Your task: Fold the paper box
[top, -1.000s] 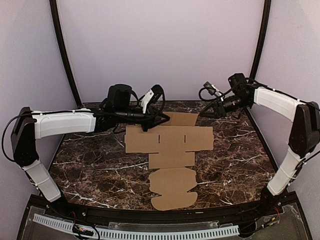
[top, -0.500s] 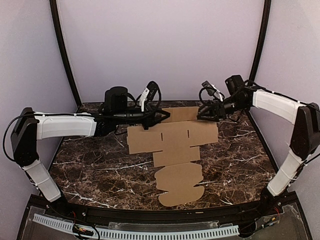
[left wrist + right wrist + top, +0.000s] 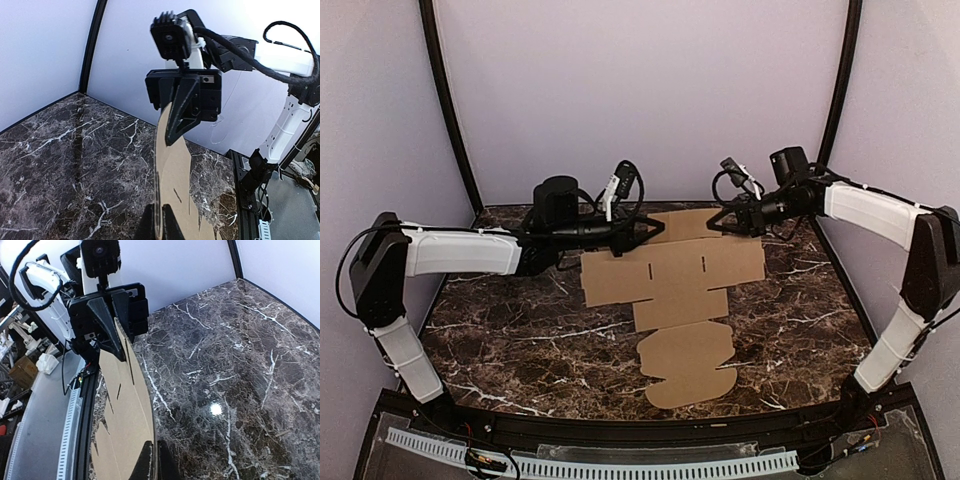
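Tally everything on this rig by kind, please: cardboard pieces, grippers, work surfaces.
Brown paper box, flat and unfolded: 1
Grippers: 2, the left gripper and the right gripper, both shut on the paper box
Marble table: 1
Total: 4

Lower stretch of the paper box (image 3: 175,175) beyond the bottom edge in both wrist views

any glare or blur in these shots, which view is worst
Right wrist view: one bright glare spot on the marble table, otherwise sharp. Left wrist view: no hot spot, just a dark reflected streak on the marble; the paper box looks soft nearest the lens. Top view: even light, crisp, only soft shadows.
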